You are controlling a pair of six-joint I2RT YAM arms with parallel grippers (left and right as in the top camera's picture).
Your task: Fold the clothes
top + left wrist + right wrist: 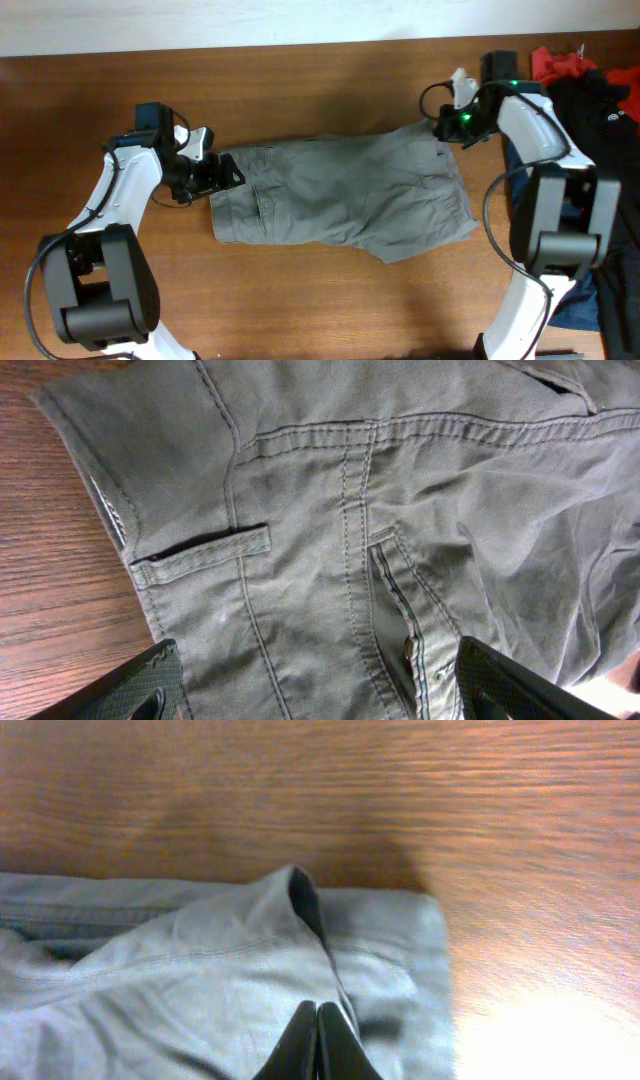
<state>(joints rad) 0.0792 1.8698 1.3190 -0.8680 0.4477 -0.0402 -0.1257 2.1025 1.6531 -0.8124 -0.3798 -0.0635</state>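
- You have a brown wood-grain table [320, 300] filling nearly the whole overhead view.
- Along the top edge runs a white strip [200, 20]; whether it is wall or floor, you cannot tell.
- In your right wrist view, a bright glare [540, 1030] washes out the wood.

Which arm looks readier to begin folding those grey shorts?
Probably right: the right gripper is starting to open above one corner of the shorts; the left gripper hangs open over the opposite end, holding nothing.
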